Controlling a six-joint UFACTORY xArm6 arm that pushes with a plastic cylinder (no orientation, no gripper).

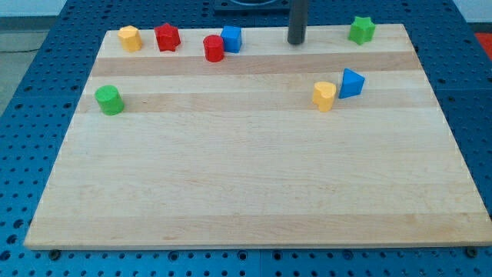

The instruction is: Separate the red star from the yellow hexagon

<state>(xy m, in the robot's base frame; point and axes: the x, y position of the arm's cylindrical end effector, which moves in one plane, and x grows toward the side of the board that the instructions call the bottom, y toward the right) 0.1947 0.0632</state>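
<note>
Red star [167, 37] sits near the board's top-left corner, just right of the yellow hexagon [130, 38] — close beside it, small gap. Further right a red cylinder [214, 48] touches a blue cube [231, 38]; my tip [297, 42] rests right of those, near the top edge, touching no block — no fingers, just the bare rod. Green cylinder [109, 100] at left; green star [362, 30] top right; yellow block [324, 96] close beside blue triangle [352, 83] on the wooden board [254, 185].

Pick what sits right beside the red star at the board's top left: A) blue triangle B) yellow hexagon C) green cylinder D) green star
B: the yellow hexagon sits just on the view's left of the red star; my tip is well off to their right.
</note>
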